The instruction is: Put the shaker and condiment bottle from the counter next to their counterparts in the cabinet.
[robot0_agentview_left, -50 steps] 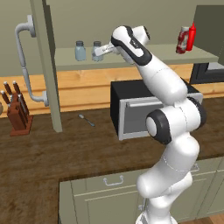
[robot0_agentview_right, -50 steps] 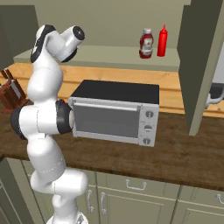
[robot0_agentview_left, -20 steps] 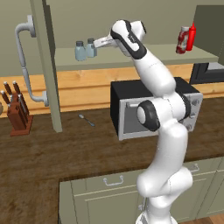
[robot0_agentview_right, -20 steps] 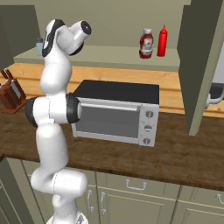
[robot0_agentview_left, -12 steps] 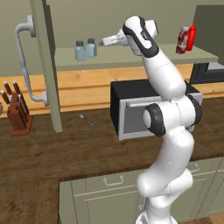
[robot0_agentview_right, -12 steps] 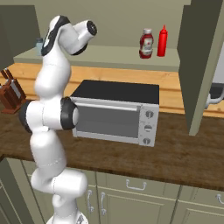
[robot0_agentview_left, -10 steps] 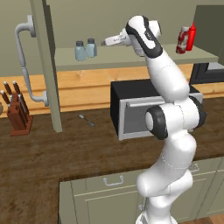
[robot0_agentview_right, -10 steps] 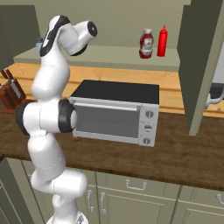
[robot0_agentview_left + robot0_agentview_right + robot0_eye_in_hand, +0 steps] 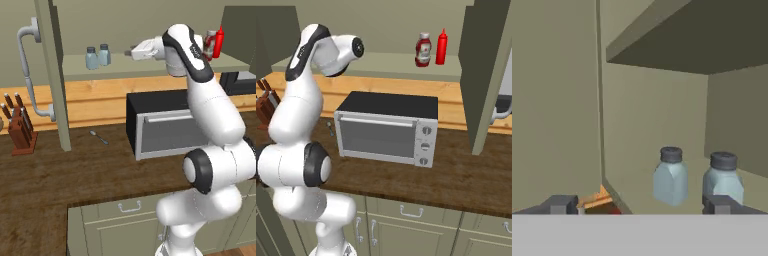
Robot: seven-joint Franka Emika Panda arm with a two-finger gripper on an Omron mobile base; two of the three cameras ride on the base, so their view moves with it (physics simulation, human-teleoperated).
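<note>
Two small glass shakers with grey caps stand side by side on the cabinet shelf [image 9: 150,70]. The pale blue shaker [image 9: 104,54] [image 9: 723,177] is the one nearer my gripper; its blue-grey counterpart [image 9: 91,58] [image 9: 670,176] stands just beyond it. My gripper [image 9: 133,51] [image 9: 639,205] hovers open and empty to the right of them, clear of both. At the shelf's right end the stubby condiment bottle [image 9: 423,50] [image 9: 210,44] stands close beside the tall slim red squeeze bottle [image 9: 442,46] [image 9: 218,42].
A black toaster oven [image 9: 165,125] sits on the dark wood counter [image 9: 75,170] under the shelf. A knife block [image 9: 20,130] stands at the left and a spoon [image 9: 99,137] lies near the cabinet's upright. The open door carries a curved grey handle [image 9: 27,65].
My gripper has drawn back to the right along the shelf, away from the two shakers, with its jaws spreading a little wider. Both shakers stay standing where they were.
</note>
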